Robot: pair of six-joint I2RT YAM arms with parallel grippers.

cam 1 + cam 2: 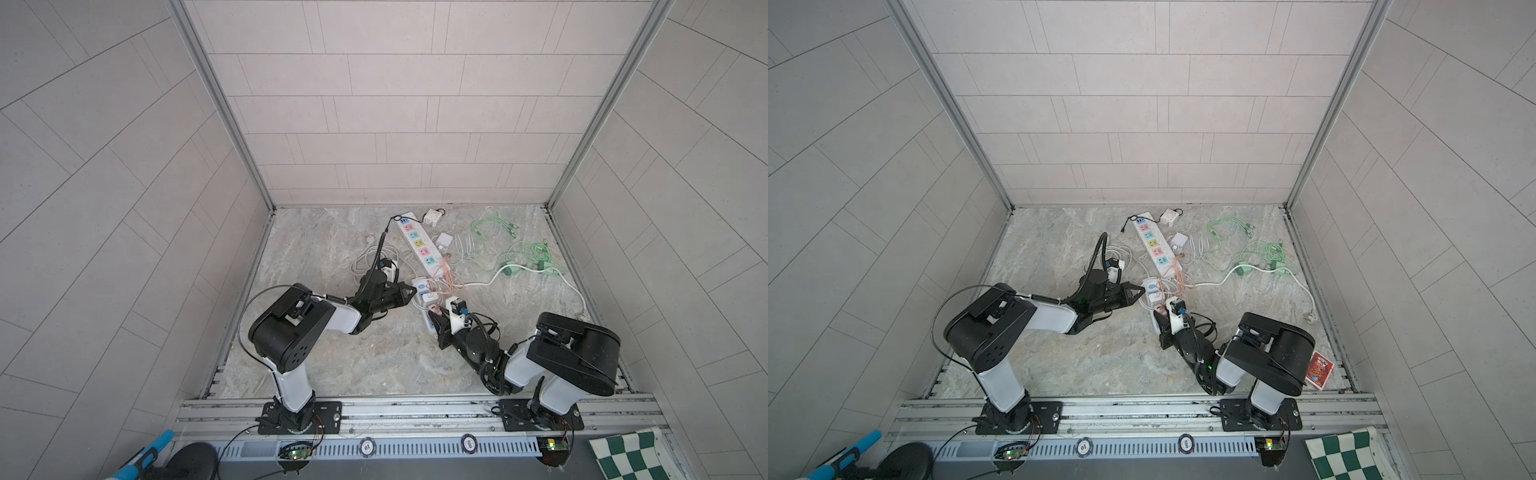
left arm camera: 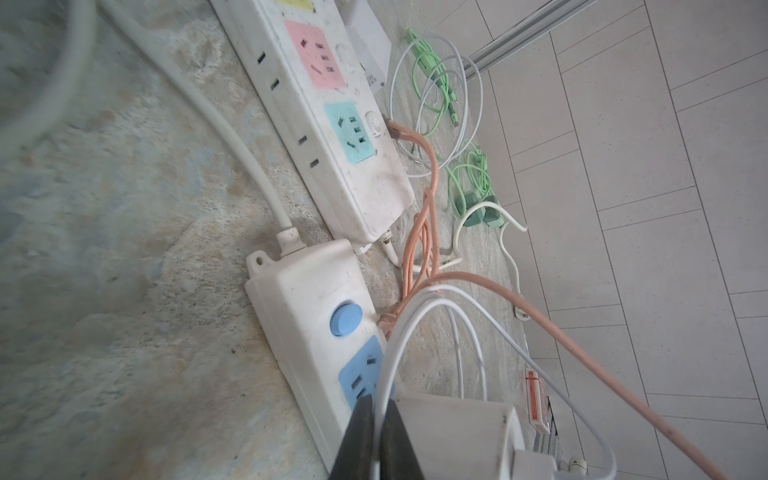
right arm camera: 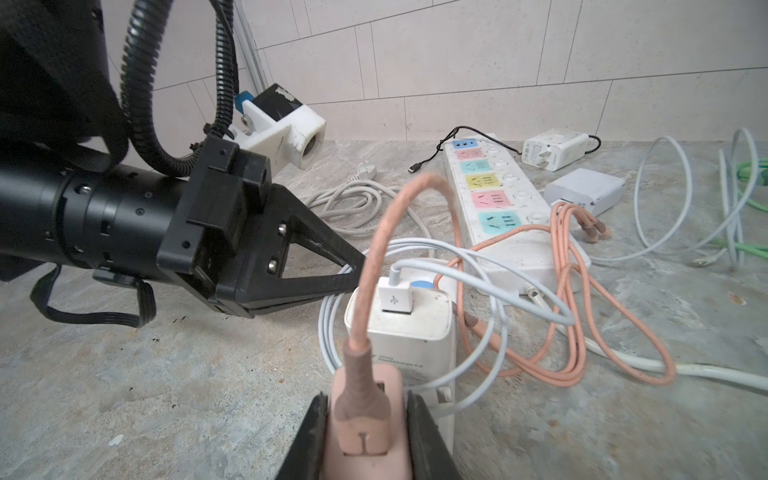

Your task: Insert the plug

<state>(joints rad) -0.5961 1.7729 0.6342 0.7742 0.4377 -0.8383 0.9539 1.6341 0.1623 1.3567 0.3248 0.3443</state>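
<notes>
My right gripper (image 3: 368, 415) is shut on a pink plug (image 3: 365, 432), and its pink cable (image 3: 390, 216) arcs up and away. The plug (image 1: 435, 308) stands over the near end of a small white power strip (image 1: 419, 293) that has a blue button. I cannot tell whether its prongs are in a socket. A white charger (image 3: 405, 328) with a USB lead stands in the strip just beyond. My left gripper (image 2: 377, 405) is shut on a thin white cable (image 2: 388, 357) beside that charger, over the strip's blue socket (image 2: 359, 374). Both top views show the two grippers (image 1: 1140, 291) (image 1: 1160, 320) close together.
A long white strip (image 1: 419, 245) with coloured sockets lies behind, with two white adapters (image 3: 555, 149) (image 3: 584, 191) next to it. Coils of pink cable (image 3: 561, 316), white cable (image 1: 374, 257) and green cable (image 1: 528, 253) lie around. A red card box (image 1: 1318, 370) sits by the right arm.
</notes>
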